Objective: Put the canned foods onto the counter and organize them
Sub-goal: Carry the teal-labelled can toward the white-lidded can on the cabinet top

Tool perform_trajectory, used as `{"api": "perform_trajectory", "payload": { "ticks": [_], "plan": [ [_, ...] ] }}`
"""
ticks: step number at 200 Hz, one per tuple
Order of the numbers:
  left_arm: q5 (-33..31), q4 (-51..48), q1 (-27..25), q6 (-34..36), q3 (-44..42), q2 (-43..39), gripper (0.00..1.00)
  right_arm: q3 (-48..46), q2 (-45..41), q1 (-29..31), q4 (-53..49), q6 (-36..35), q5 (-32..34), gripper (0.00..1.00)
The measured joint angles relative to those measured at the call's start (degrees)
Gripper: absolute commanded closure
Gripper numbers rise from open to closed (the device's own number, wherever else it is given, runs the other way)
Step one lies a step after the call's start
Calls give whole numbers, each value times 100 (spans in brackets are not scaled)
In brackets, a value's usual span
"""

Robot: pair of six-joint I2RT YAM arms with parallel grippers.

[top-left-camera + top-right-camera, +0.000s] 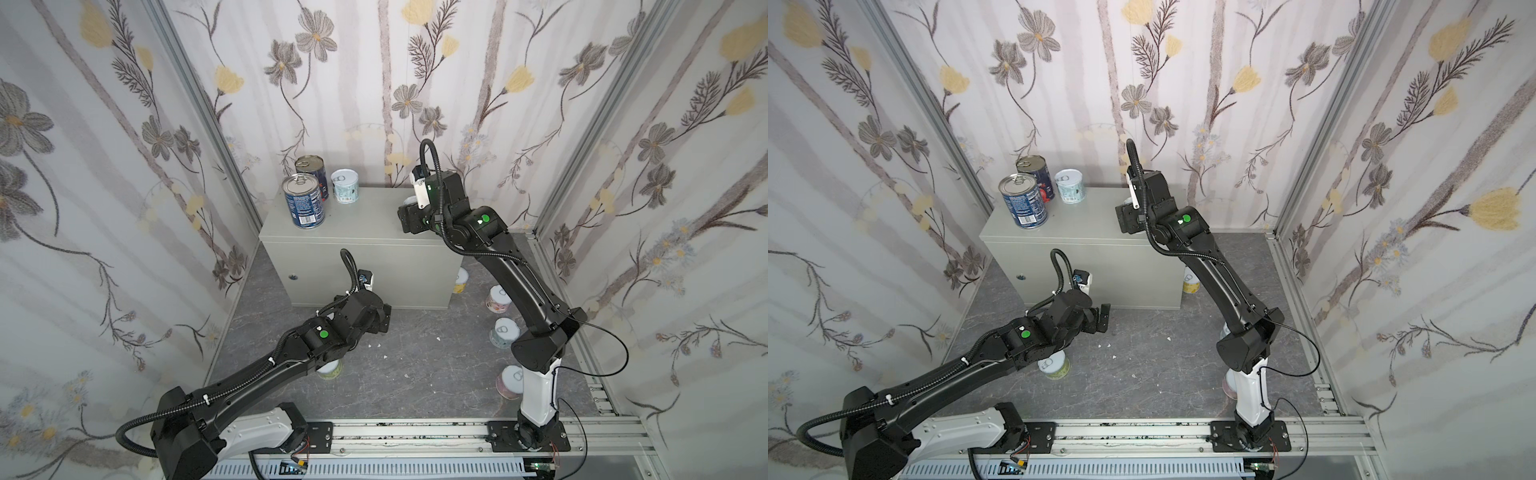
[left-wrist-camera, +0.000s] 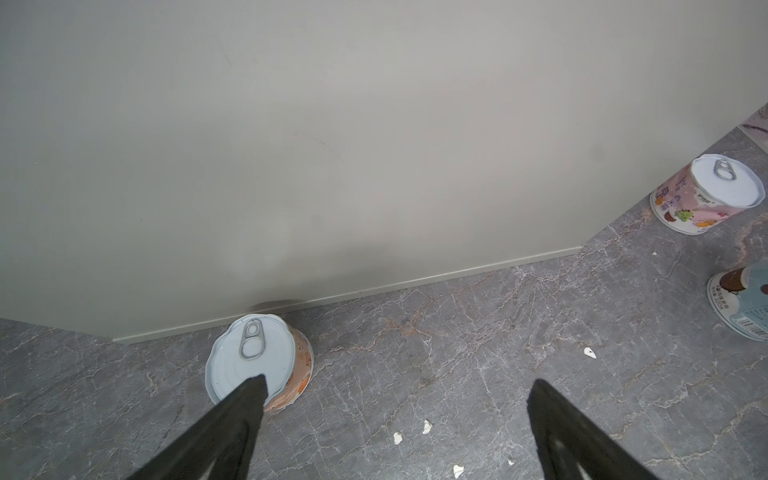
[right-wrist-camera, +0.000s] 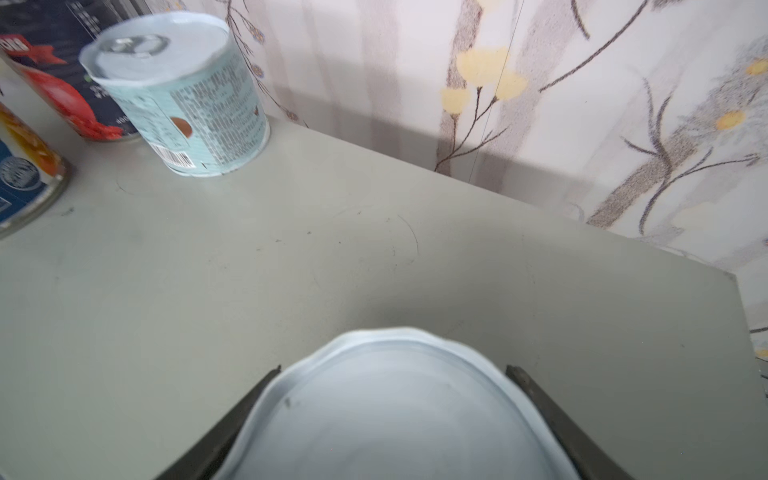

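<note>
Straddles a short pale-lidded tin (image 3: 395, 415) upright on the light grey metal box's tabletop (image 3: 291, 257) with right fingers (image 3: 239, 415), pinch uncertain.

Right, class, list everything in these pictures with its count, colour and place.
large light grey rectangular metal box: one, against the back wall.
tall cylindrical metal tins: two, dark blue labels, left end of its top.
short pastel-labelled pull-tab tins: eight; teal one on the top, one at its right end, six on the floor: yellow, pink, teal, mauve, green, orange.
marbled floor: dark grey, with white scraps.
left gripper: black, open, above the floor near the orange tin.
right gripper: black, fingers flanking the right-end tin, grip unclear.
</note>
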Motion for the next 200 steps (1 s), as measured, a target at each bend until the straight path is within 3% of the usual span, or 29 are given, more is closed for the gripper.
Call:
{"api": "perform_trajectory", "payload": {
  "ticks": [88,120,200],
  "plan": [
    [-4,-2,0,-22,42,13,0,-2,52,-15,387,-63,-907,5],
    [-24,-4,0,-24,81,4,0,-4,175,-68,887,-57,-1191,18],
    [-243,-55,0,-13,48,-87,0,-9,678,-79,1980,-31,-1504,18]
  ]
}}
